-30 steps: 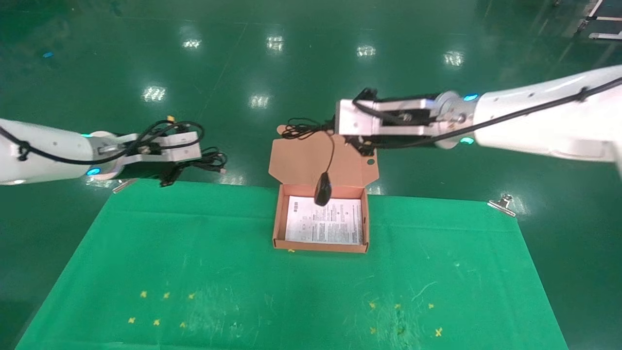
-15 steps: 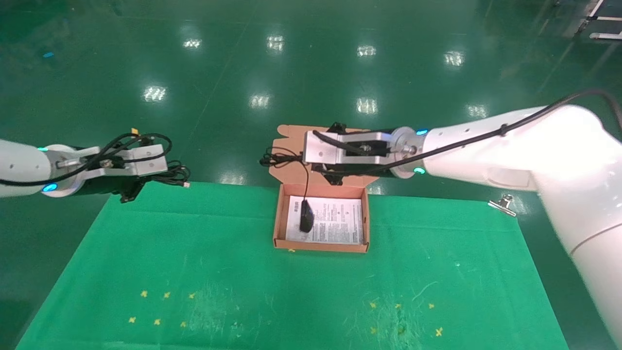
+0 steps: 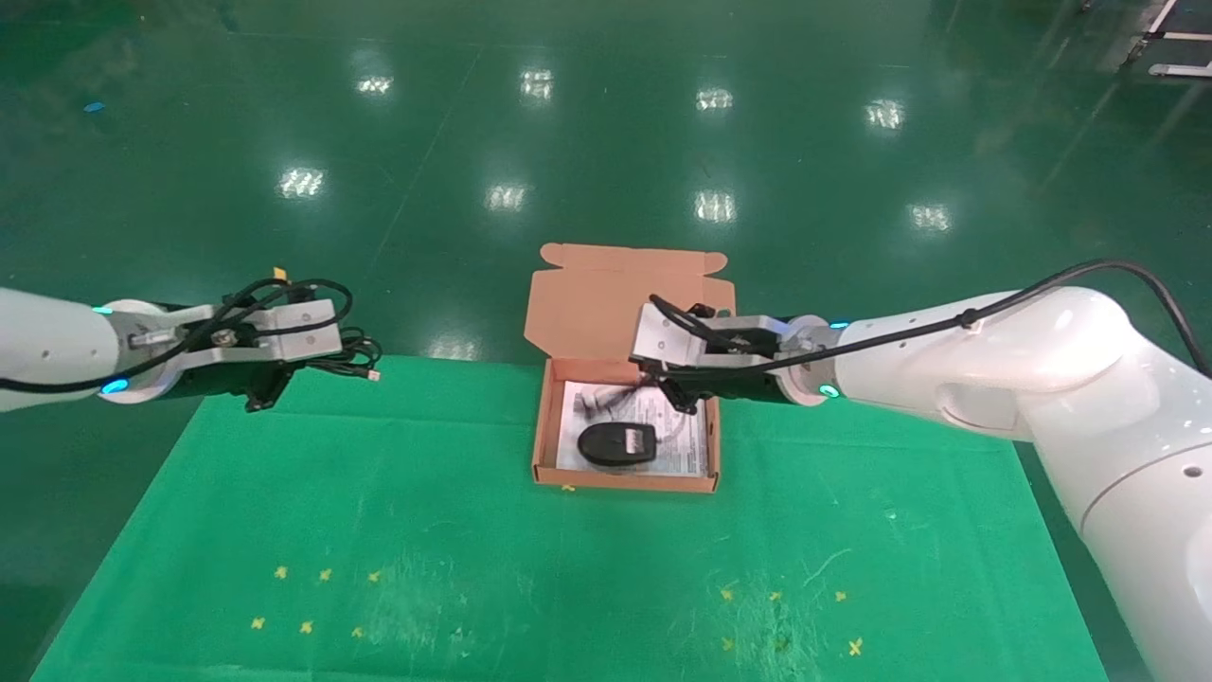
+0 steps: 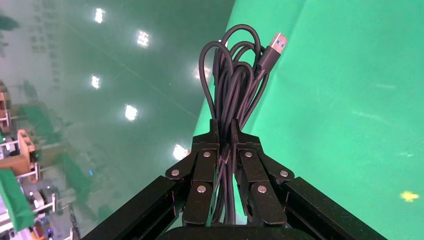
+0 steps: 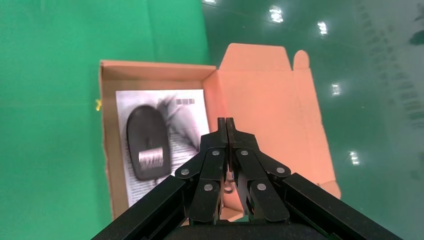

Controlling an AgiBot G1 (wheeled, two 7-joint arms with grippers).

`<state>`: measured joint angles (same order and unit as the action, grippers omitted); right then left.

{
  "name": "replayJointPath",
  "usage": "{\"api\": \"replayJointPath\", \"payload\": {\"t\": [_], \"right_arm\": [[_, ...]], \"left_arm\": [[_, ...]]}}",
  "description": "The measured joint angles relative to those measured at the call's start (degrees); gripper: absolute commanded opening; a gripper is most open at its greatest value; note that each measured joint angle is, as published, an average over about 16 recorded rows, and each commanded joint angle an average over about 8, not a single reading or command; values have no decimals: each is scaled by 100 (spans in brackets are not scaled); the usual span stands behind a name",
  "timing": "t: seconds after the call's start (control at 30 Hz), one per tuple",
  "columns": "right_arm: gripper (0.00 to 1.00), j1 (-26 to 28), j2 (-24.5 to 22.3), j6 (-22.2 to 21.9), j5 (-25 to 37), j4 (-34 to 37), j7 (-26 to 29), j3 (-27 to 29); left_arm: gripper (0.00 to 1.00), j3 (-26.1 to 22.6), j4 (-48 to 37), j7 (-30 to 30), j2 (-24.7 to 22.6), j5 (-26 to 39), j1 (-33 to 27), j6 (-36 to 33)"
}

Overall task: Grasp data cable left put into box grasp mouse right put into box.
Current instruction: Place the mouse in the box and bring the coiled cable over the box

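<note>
The black mouse (image 3: 617, 442) lies flat on the white sheet in the open cardboard box (image 3: 540, 436), near its front wall. My right gripper (image 3: 677, 403) hangs low over the box's back right part, fingers shut; the mouse's thin blurred cord runs up toward them. In the right wrist view the mouse (image 5: 146, 142) and box (image 5: 107, 130) lie beyond the shut gripper (image 5: 226, 121). My left gripper (image 3: 275, 379) is over the table's back left edge, shut on the coiled data cable (image 3: 358, 355). The left wrist view shows the cable (image 4: 235, 85) standing out of the gripper (image 4: 225, 125).
The box lid (image 3: 615, 303) stands open behind the box, past the table's back edge. A metal clip (image 3: 980, 398) holds the green cloth (image 3: 379, 511) at the back right corner. Yellow crosses (image 3: 312, 597) mark the cloth near the front.
The right gripper came down and nearer over the box; the mouse, which hung by its cord, now lies flat in the box. The left arm moved with the cable.
</note>
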<state>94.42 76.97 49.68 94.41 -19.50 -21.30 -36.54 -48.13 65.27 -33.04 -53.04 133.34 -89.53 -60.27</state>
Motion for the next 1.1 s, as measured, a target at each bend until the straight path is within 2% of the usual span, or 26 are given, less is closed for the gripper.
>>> {"api": "replayJointPath", "payload": {"t": [0.3, 0.6, 0.87, 1.1], "right_arm": [[100, 53, -3, 1, -130, 163, -162, -45], [100, 174, -234, -19, -149, 328, -347, -82], [100, 384, -664, -51, -49, 514, -518, -109], [100, 579, -1077, -7, 36, 615, -600, -129]], "left_arm": [[0, -41, -149, 131, -257, -149, 64, 122], [0, -65, -790, 603, -852, -451, 87, 672], [0, -7, -1916, 1394, -1654, -968, 37, 1474], [0, 29, -2823, 2319, -2256, -1861, 58, 2109]]}}
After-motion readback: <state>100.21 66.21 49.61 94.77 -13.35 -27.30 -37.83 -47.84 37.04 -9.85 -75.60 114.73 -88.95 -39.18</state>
